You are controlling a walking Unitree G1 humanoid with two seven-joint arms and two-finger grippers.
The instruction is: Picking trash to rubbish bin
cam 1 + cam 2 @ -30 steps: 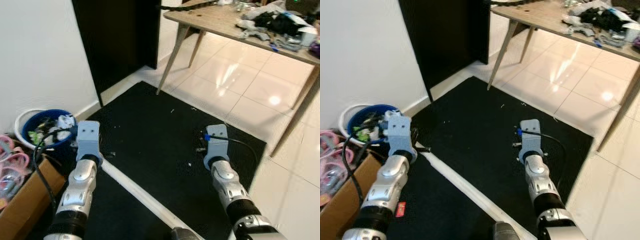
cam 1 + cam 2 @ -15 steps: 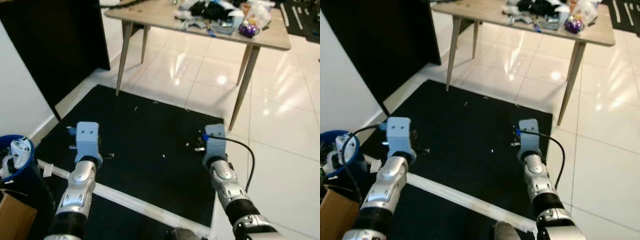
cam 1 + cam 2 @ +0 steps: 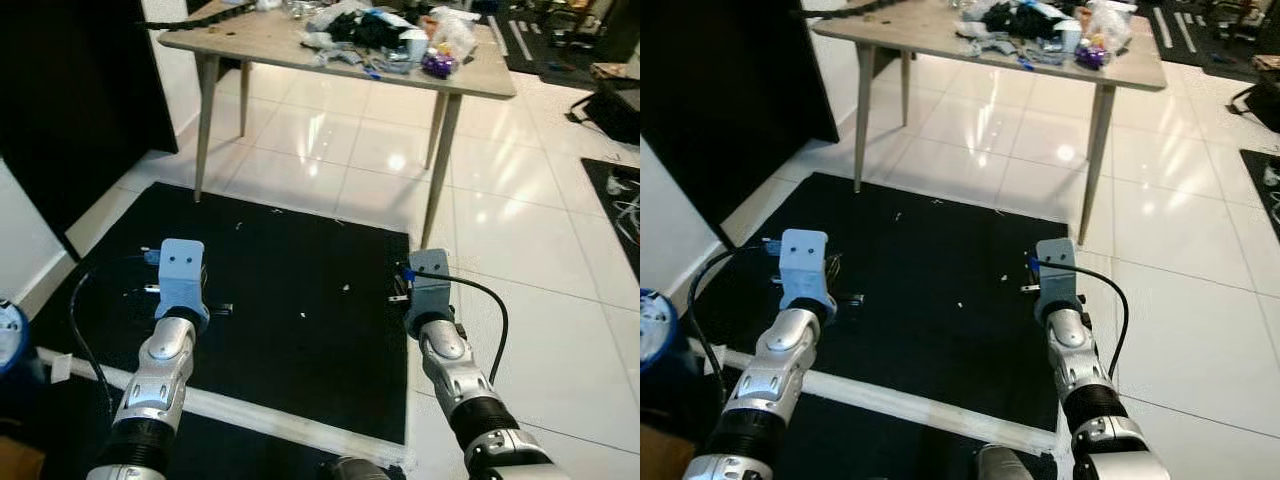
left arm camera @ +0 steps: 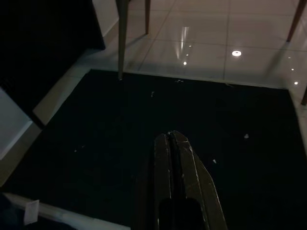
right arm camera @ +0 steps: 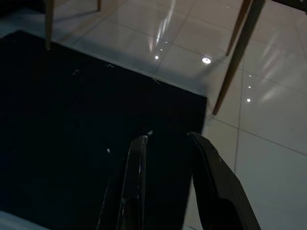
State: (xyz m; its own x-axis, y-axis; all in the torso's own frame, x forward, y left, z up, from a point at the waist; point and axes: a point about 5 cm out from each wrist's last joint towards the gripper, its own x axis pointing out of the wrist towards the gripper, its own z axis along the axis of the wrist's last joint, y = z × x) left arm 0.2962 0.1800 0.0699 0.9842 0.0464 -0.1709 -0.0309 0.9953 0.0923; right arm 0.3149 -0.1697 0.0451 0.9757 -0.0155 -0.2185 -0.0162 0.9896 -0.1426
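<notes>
Here, at the far left edge of the head view, a blue rubbish bin (image 3: 652, 330) peeks into the picture beside the white wall, with pale crumpled trash showing at its rim; just below it, a corner of a brown cardboard box (image 3: 662, 455) is visible, its contents out of sight. Both silver arms reach forward over a black mat (image 3: 290, 330) that covers the floor in front of the robot. The left gripper (image 4: 173, 158) hangs above the mat with its two black fingers pressed flat together, holding nothing. The right gripper (image 5: 168, 143) hovers near the mat's right-hand edge, its fingers spread apart and empty. Small white scraps (image 3: 346, 288) lie scattered on the mat between the arms. A white strip (image 3: 900, 402) runs across the mat's near side, and a small white tag (image 4: 31, 211) rests on it near the left arm. Beyond the mat, glossy white floor tiles (image 3: 500, 220) reflect ceiling lights. A wooden table (image 3: 250, 45) on slanted legs stands at the mat's far edge, its top heaped with dark clutter and bags (image 3: 385, 30). A black panel (image 3: 720, 90) lines the wall at left.
</notes>
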